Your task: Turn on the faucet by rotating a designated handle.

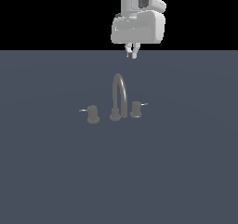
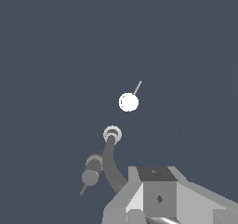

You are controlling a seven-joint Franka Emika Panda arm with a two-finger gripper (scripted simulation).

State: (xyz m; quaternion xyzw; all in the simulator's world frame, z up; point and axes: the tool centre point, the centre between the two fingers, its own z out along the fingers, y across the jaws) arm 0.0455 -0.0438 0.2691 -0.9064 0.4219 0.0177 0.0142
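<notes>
On the bench [image 1: 56, 181], nearest in the exterior view, stand the faucet's two knobs with the spout [image 1: 119, 95] between them. The handle [image 1: 135, 109] is the knob at the exterior view's right, its thin pin [image 1: 144, 104] pointing outward. Farther back and well above hangs the gripper [image 1: 131, 51], fingers [image 1: 134, 50] pointing down with almost no gap, holding nothing. The handle lies below and forward of them, toward the viewer.

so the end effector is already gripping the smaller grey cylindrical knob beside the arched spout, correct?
No. In the exterior view the end effector hangs well above and behind the grey metal faucet, touching nothing. The smaller grey cylindrical knob does sit beside the arched spout.
</notes>
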